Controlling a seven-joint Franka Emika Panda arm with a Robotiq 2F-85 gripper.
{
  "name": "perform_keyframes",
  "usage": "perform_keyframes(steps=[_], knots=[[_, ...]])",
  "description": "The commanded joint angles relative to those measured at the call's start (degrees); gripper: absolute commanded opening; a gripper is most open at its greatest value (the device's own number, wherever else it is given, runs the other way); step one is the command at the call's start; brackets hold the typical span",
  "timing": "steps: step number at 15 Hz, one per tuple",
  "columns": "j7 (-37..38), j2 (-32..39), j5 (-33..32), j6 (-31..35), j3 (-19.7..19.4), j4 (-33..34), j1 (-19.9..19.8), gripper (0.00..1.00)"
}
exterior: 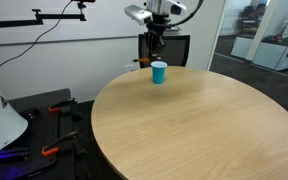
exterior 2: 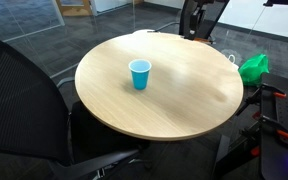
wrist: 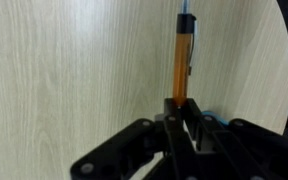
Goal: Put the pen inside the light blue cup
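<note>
The pen (wrist: 182,60) is clamped in the gripper (wrist: 181,112)!
Its end is pinched between the fingers (wrist: 170,120), shaft jutting forward (light blue cup (exterior: 159,72) stands apart).

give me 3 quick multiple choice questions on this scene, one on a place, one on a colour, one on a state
1. Where does the light blue cup stand?
A. on the floor
B. on the round wooden table
C. on a chair

2. What colour is the barrel of the pen?
A. green
B. white
C. orange

3. What state is the gripper in?
A. shut on the pen
B. open and empty
C. shut on the cup

Answers: B, both exterior views show the cup upright on the tabletop; C, the wrist view shows an orange barrel; A, the wrist view shows it clamped on the pen's near end.
</note>
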Motion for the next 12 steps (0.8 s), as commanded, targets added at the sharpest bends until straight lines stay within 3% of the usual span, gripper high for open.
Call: perform_keyframes(steps=[1, 2, 7, 12], knots=[[0.12, 0.06, -0.12, -0.08, 0.47, 0.06, -0.4, 0.14], [0.12, 0.09, -0.12, -0.08, 0.47, 0.06, -0.41, 0.04], [-10.2, 1.33, 4.47, 0.27, 0.97, 1.39, -1.93, 0.04], [-25.64, 2.25, 12.18, -0.95, 1.93, 2.62, -3.79, 0.04]])
